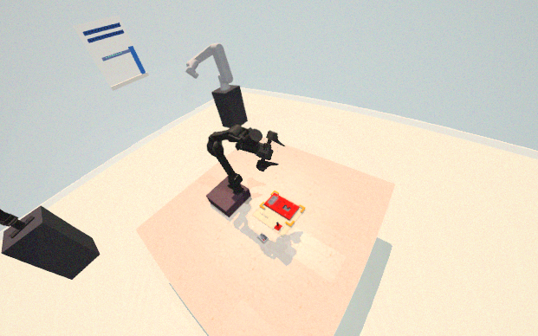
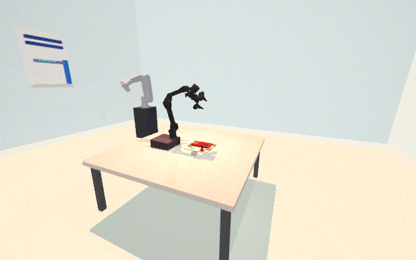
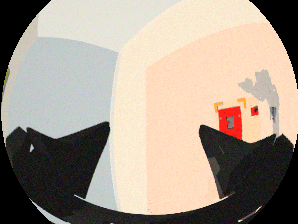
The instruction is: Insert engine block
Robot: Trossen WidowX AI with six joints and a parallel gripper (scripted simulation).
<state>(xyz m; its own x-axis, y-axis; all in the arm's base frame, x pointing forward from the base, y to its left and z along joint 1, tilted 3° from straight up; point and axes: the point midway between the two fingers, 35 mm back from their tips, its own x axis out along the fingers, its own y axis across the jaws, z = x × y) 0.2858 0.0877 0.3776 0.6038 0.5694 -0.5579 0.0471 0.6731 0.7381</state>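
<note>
While the arm is up high over the counter point(image 2: 138, 169), its claw point(image 1: 271, 151) is wide and holds nothing. It hangs well above the things it needs, so I think the job has not really started.

Down on the counter sits the red car body point(image 1: 283, 207), flat on a pale tray point(image 1: 267, 218) with little orange corners. I think the corners are there to keep the body from sliding when something gets pushed into it. I can see a gray hole point(image 1: 272, 200) in the red top, but it is too small to tell where the rib is.

I think the small gray piece is the engine block point(image 1: 263, 237). It lies on the counter just beside the tray, apart from the body, on the side toward the bottom of the picture. It is out in the open, so the claw can come straight down on it.

On the wall hangs a white sign point(image 2: 45, 60) with blue bars. I cannot read any words on it, and I see no labels on the parts.
</note>
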